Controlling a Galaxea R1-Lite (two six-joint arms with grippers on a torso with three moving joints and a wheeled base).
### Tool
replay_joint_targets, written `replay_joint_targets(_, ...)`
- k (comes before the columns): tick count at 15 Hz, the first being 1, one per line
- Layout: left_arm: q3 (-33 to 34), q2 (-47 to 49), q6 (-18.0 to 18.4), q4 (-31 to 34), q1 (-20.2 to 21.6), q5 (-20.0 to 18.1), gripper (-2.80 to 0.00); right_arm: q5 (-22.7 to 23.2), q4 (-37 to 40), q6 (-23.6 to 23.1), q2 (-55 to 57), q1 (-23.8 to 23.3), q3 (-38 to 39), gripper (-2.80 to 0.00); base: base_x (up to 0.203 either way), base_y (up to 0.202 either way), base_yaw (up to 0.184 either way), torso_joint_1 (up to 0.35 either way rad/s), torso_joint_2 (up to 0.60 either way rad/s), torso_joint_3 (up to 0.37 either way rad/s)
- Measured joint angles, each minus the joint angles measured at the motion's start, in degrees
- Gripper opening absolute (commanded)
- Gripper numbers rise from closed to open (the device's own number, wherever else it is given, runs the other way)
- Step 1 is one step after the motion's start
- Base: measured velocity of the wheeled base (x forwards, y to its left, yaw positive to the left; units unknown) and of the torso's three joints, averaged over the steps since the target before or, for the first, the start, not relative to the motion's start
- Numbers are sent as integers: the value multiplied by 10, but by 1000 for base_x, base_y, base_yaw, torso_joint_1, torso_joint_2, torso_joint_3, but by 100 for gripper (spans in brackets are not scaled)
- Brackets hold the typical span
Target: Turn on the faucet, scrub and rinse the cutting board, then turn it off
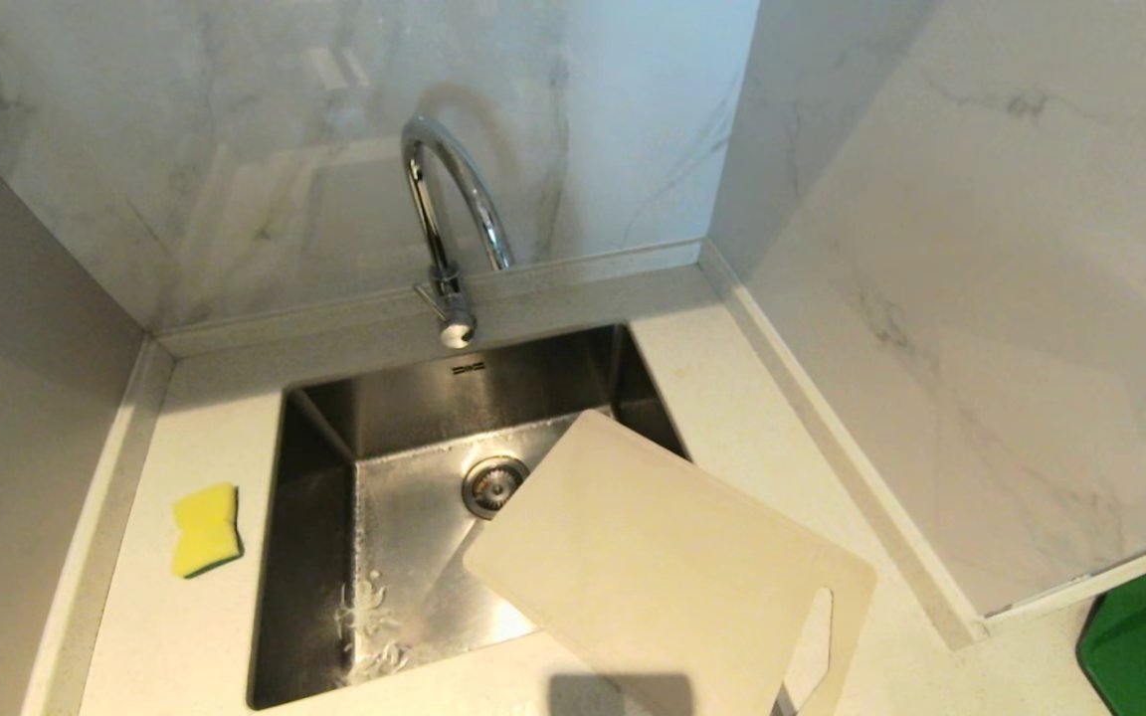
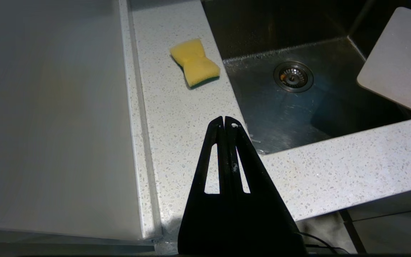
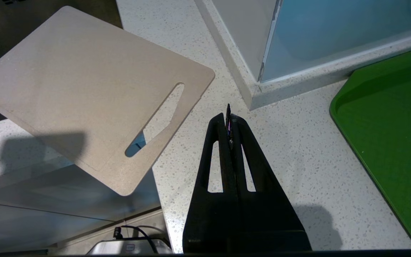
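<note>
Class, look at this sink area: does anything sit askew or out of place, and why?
Yes: the cutting board lies skewed across the sink's front right corner, one end out over the basin, its handle end poking past the counter's front edge.

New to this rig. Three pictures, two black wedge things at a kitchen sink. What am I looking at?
It is a two-armed robot at a kitchen counter. One picture comes from its head, looking down; the other two come from cameras on its wrists. The black wedges are its grippers: the left gripper and the right gripper, both shut and holding nothing. On the counter, a cutting board lies across the right front corner of the sink, partly overhanging it. A yellow sponge lies left of the sink. The faucet stands behind, with no water running. A green tray sits at far right.
</note>
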Motion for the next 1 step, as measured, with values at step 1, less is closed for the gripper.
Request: replay_joint_targets(1,0,0,0,0,0,0,-280,0,0,0,0,0,0,-280,0,0,0,0,0,0)
